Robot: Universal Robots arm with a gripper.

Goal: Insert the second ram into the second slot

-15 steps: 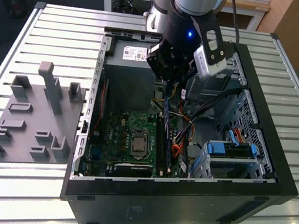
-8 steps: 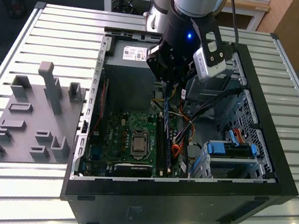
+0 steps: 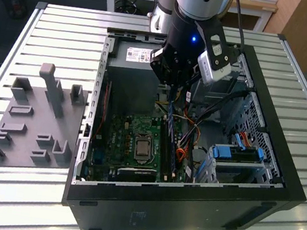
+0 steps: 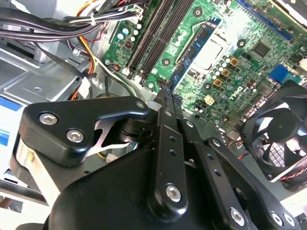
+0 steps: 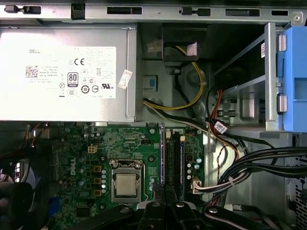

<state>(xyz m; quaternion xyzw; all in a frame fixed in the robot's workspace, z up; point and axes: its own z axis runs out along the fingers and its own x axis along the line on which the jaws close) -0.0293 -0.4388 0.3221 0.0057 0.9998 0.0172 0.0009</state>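
Observation:
My gripper (image 3: 171, 92) hangs inside the open computer case, above the motherboard (image 3: 124, 139). It is shut on the second ram (image 3: 169, 123), a thin blue stick held by one end. In the second wrist view the ram (image 4: 194, 50) runs out from the gripper (image 4: 165, 96) and shows dark chips on its face. In the first wrist view the ram (image 5: 161, 153) is edge-on, beyond the gripper (image 5: 165, 194). It floats above the board, next to the dark memory slots (image 5: 175, 158) and the processor socket (image 5: 127, 184). I cannot tell which slot it is over.
A grey power supply (image 5: 62, 72) fills the back of the case. Cable bundles (image 5: 254, 163) cross beside the slots, and blue drive cages (image 3: 239, 155) stand on the exterior view's right. A fan (image 4: 278, 139) sits near the board. A grey fixture plate (image 3: 32, 121) lies outside the case.

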